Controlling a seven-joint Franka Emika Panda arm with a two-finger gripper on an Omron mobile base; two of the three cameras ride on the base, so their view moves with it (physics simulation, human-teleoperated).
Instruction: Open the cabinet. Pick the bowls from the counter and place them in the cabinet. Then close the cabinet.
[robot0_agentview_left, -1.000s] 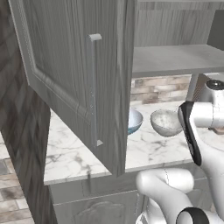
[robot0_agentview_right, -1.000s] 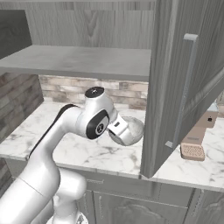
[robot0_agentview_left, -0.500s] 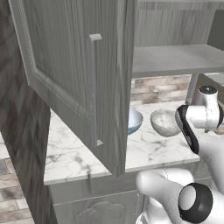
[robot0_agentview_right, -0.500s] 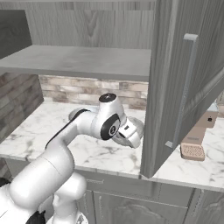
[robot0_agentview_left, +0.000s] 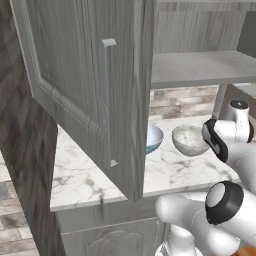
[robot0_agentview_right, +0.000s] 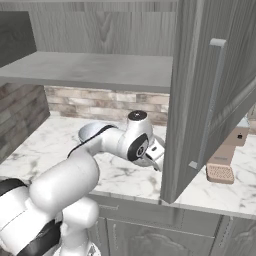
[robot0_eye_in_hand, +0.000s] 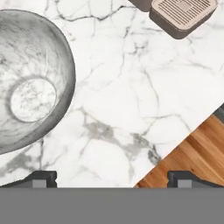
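Hovering: gripper (robot0_eye_in_hand: 112, 178) hung over the counter (robot0_eye_in_hand: 131, 87), fingers spread, holding nothing.
Bowls: grey bowl (robot0_eye_in_hand: 30, 78) beside blue bowl (robot0_agentview_left: 152, 137) (both on counter).
Cabinet: doors (robot0_agentview_left: 90, 95) stood open.

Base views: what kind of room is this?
A rendered kitchen, most likely: a grey wood-grain wall cabinet with its doors open hangs over a white marble counter backed by brick, two bowls sit on the counter, and a base cabinet stands below.
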